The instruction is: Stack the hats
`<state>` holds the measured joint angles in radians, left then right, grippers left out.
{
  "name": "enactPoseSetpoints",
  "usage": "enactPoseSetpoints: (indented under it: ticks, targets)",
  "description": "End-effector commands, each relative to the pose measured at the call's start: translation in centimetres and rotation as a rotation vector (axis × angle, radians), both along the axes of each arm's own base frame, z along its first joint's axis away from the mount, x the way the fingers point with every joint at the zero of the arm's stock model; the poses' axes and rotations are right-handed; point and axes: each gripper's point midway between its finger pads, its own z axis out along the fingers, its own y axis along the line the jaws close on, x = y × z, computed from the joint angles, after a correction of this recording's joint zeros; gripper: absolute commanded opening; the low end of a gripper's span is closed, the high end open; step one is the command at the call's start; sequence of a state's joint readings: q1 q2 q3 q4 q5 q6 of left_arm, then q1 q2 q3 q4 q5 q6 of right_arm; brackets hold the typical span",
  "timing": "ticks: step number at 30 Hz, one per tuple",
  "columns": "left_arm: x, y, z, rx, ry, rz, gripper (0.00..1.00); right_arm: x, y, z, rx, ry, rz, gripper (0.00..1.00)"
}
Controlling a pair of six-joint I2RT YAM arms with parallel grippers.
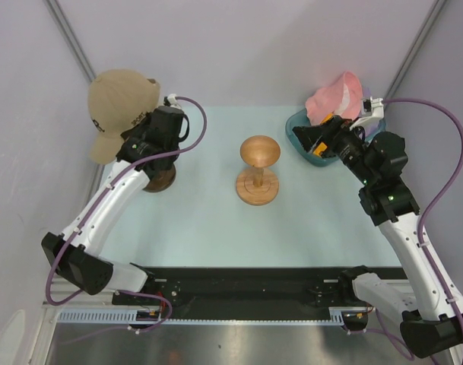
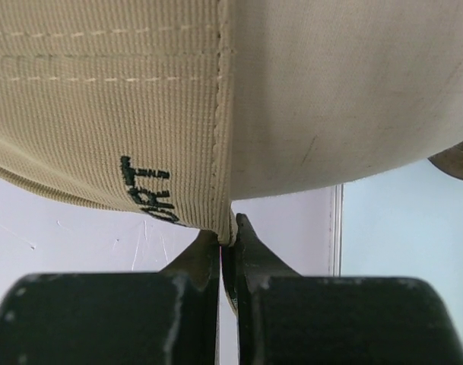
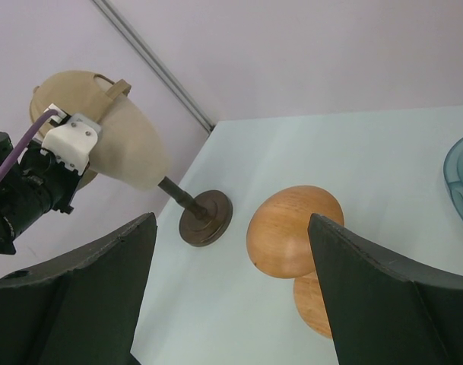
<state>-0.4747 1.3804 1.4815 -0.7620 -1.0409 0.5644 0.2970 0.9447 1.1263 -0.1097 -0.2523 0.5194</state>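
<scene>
Left gripper (image 2: pixel 229 232): pressed together, pinching lower hem of cap (image 1: pixel 123 103) right at a seam; looks like a thin bite, fabric edge only. Cap at far-left corner of table (image 1: pixel 208 220), over dark stand (image 1: pixel 161 179), tipped toward left edge. Right gripper (image 3: pixel 231 224): spread wide, holding nothing, hovering at tub (image 1: pixel 293 122) near far-right corner. Pink hat (image 1: pixel 334 95) heaped on tub's far rim; bit of orange hat (image 1: pixel 320 152) peeking out lower down. Wood stand (image 1: pixel 258 163) bare at table centre, well apart from cap and tub.

Handling, as a guess: light, soft ribbed cloth; folds and sags rather than moving as one piece; probably drags on stand's head if pulled sideways, so better lifted up and off. Likely stiffer at bill and stitched hem; hem or seam the sane place to grab; avoid crown panel, only bunches up. Not fragile, not slippery; some risk of slipping out of so thin a pinch.

Hard to make out: left fingertips hidden under cap from above; stand's head only partly showing, so seated on it or clear of it, can't tell. Dark embroidered lettering cut off, only RT readable. Tub contents mostly blocked by right gripper and pink hat; can't tell how many hats inside; only a sliver of tub in right wrist view.
</scene>
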Motion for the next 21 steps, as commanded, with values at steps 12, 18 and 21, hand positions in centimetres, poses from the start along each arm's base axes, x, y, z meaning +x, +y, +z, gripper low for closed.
enactPoseSetpoints:
  ticks: [12, 18, 21]
  targets:
    - [-1.7, -1.8, -1.4, -0.227, -0.005, -0.101, 0.81, 0.7, -0.2, 2.5, -0.021, -0.072, -0.012, 0.86]
    - [-3.9, -2.4, 0.8, -0.366, -0.086, -0.184, 1.0, 1.0, -0.6, 2.0, -0.059, -0.071, -0.038, 0.87]
    - [-5.4, -2.4, 3.1, -0.455, -0.172, -0.211, 1.0, 1.0, -1.0, 1.9, -0.073, -0.071, -0.057, 0.87]
